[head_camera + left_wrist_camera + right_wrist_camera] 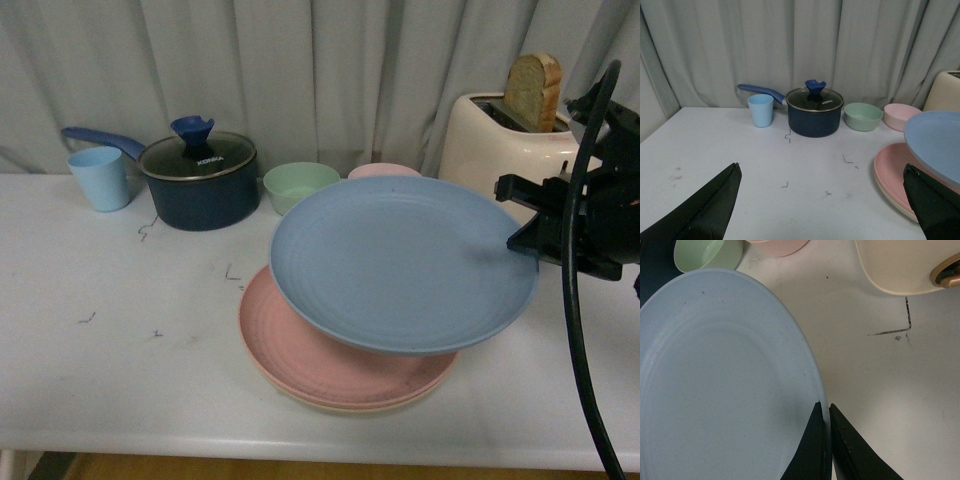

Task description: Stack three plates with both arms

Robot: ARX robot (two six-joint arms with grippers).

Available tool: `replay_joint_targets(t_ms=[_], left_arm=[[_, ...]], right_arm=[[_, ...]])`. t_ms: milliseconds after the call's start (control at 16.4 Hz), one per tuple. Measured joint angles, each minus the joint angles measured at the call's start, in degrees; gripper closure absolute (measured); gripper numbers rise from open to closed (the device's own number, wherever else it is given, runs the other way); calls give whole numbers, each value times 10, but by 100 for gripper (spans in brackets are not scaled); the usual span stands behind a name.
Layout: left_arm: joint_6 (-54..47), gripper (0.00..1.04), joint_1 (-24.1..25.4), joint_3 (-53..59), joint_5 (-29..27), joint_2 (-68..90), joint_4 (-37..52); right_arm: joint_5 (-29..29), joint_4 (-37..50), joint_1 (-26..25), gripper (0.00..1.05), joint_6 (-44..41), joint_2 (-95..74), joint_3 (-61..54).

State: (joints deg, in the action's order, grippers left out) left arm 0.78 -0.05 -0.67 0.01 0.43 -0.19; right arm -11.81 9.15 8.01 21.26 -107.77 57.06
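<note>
The blue plate (400, 262) hangs tilted above the table, held by its right rim in my right gripper (525, 238), which is shut on it. In the right wrist view both black fingers pinch the blue plate (720, 385) at the rim, at my right gripper (826, 407). Under it the pink plate (300, 350) lies on the beige plate (345, 407), of which only an edge shows. My left gripper (822, 170) is open over bare table, left of the pink plate (892, 167) and the blue plate (937, 142).
At the back stand a light blue cup (99, 178), a dark blue lidded saucepan (200, 180), a green bowl (300, 185), a pink bowl (384, 171) and a cream toaster (500, 140) with bread. The table's front edge (300, 450) is close to the stack.
</note>
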Motion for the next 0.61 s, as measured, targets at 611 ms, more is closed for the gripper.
replay_joint_targets(t_ms=[611], left_arm=[[0,7,0,0,0,0,0]], right_arm=[[49,-7,52,102,49,-96,52]])
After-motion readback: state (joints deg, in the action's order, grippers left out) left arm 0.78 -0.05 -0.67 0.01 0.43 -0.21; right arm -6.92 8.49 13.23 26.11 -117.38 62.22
